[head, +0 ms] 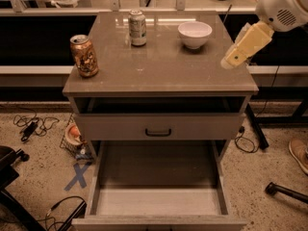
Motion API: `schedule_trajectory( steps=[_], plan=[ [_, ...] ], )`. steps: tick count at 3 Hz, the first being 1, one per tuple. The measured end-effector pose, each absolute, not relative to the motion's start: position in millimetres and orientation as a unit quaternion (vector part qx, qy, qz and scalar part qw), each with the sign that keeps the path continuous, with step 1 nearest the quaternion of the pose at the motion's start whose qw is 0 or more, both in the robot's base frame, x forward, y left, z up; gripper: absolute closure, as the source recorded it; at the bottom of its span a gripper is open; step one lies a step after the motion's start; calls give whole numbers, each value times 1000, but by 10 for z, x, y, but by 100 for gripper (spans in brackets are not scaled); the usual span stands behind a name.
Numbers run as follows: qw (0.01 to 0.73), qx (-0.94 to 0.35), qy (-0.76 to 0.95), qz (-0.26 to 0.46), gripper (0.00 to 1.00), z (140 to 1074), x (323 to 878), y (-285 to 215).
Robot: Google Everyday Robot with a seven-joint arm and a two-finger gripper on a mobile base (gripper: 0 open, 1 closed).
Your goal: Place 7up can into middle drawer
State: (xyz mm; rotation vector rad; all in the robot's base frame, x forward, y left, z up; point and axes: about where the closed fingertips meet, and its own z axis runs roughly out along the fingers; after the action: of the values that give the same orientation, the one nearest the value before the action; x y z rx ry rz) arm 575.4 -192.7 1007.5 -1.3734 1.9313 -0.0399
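Thin aluminium makes your 7up can [137, 28], upright at the back of the cabinet top [159, 71] beside the white bowl [195, 34], probably light, slick and easily dented, so take it mid-body; the gripper [233, 57] hangs above the right edge, open or closed I cannot tell.

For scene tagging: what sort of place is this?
Likely a robotics lab: loose black cables on speckled floor, blue tape cross, pale-yellow gripper above the grey-brown cabinet's right edge.

I have one camera, high in front of the cabinet [159, 69], fairly near, looking down toward twelve o'clock; the middle drawer [159, 201] sits at six, the gripper [229, 61] at two.
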Motion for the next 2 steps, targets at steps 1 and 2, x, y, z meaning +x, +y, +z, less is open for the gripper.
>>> schedule_trajectory(
  steps=[1,2],
  plan=[
    [376,-537,755,-16,0,10076,5753,-1927],
    [413,-522,746,11,0,9969,6125,-1815]
  ],
)
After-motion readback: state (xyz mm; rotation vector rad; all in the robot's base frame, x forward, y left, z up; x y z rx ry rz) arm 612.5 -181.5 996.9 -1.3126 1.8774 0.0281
